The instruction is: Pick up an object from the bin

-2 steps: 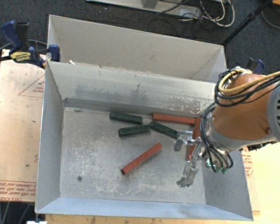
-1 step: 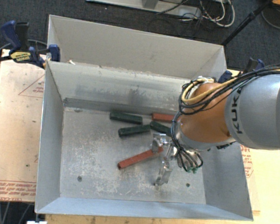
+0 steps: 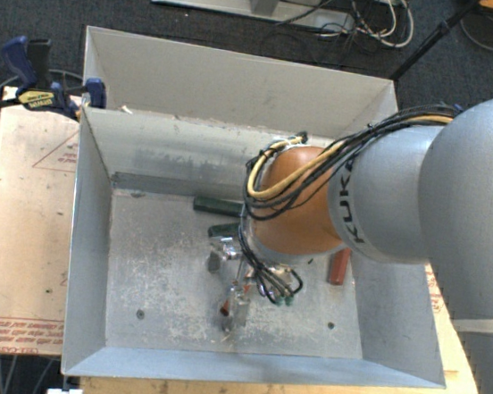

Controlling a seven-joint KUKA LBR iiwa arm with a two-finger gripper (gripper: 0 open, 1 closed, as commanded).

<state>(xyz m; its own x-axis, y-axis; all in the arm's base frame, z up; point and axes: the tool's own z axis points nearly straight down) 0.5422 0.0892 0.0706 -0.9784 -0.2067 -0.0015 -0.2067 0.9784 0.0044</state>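
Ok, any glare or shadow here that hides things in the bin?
Camera view: even light, no hard glare; a dull reflection smears the bin's back wall; a shadow band lies along its foot; the arm's orange cover blocks the bin's middle above the hand.

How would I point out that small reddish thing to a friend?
Find the grey metal bin and the arm's orange cover over its middle. Just right of that cover in the view, on the bin floor, lies a short reddish stick. The other pieces, left of the cover, are dark green.
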